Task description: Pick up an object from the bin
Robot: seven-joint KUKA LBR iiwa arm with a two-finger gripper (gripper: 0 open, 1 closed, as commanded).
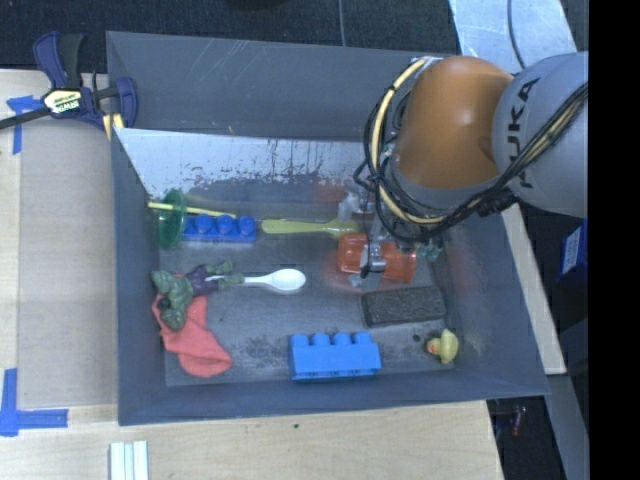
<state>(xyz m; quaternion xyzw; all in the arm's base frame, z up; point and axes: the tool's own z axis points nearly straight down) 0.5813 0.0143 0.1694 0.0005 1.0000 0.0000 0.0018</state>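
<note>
Evidently the gripper (pixel 372 258) sits low over a red-orange translucent plastic block (pixel 349 256), right of centre in the grey metal bin (pixel 130 298). I cannot tell whether it is open or closed. It should grip squarely, clear of the dark grey foam slab (pixel 403 305) just beside.

A dark mat (pixel 200 3) spreads along the top; a pale, crinkled sheet (pixel 505 13) lies on it toward the right.
</note>
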